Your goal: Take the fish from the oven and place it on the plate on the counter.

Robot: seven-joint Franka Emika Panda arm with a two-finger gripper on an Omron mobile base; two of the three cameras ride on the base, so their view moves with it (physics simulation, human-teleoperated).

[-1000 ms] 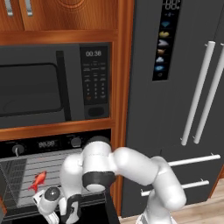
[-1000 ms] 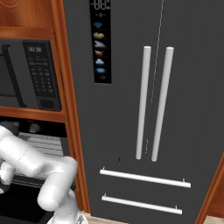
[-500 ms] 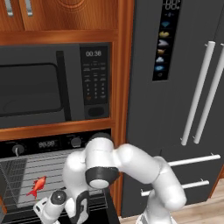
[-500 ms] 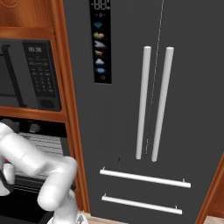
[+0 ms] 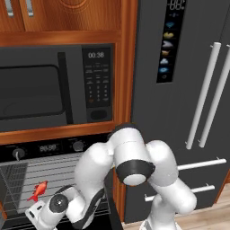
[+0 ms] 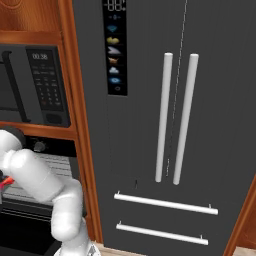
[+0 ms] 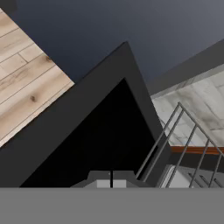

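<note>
Fish (image 5: pixel 39 190) near rack's (image 5: pixel 27 175) front edge

A black microwave (image 5: pixel 49 90) is sitting at nine o'clock in the left base view, its keypad (image 5: pixel 96 87) glowing dimly; wooden cabinets (image 5: pixel 67 15) are hanging at twelve; a dark fridge (image 6: pixel 165 125) is standing at three, its two pale handles (image 6: pixel 175 117) running upright; wood flooring (image 7: pixel 26 83) is showing at nine in the hand view.
</note>
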